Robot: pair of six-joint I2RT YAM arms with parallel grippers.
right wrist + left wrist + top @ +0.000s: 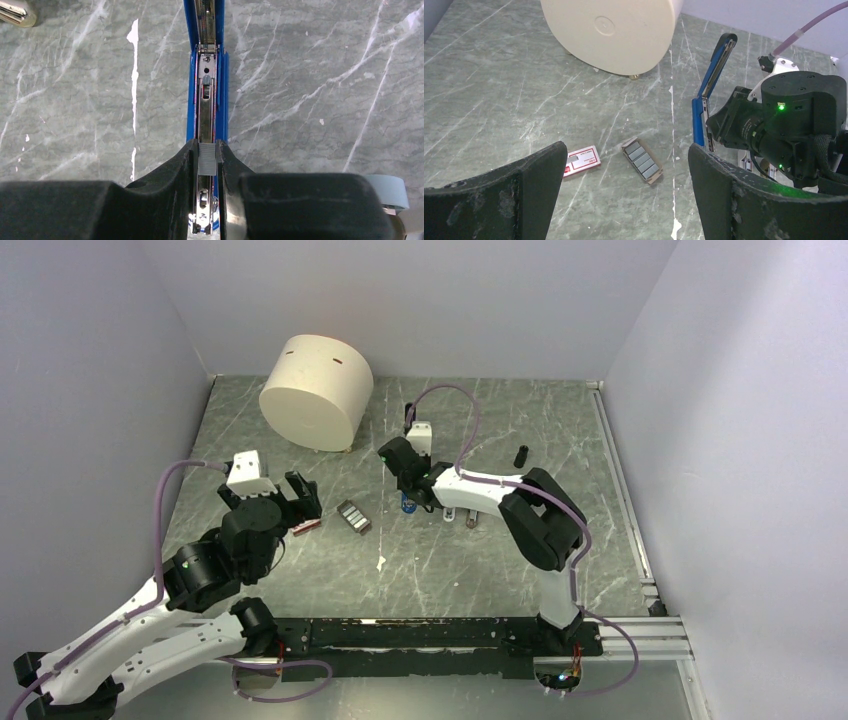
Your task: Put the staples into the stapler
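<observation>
The stapler lies open on the table, its blue body framing a bare metal channel; it also shows in the left wrist view with its top arm swung up. My right gripper is shut on a small grey ribbed block of staples, held right over the channel. In the top view the right gripper is above the stapler. A cardboard tray with several staple blocks and the red-and-white box sleeve lie ahead of my open, empty left gripper.
A large cream cylindrical container stands at the back left. A small black cylinder lies behind the right arm. A pale-blue piece shows beside the right gripper. The tray and sleeve lie between the arms.
</observation>
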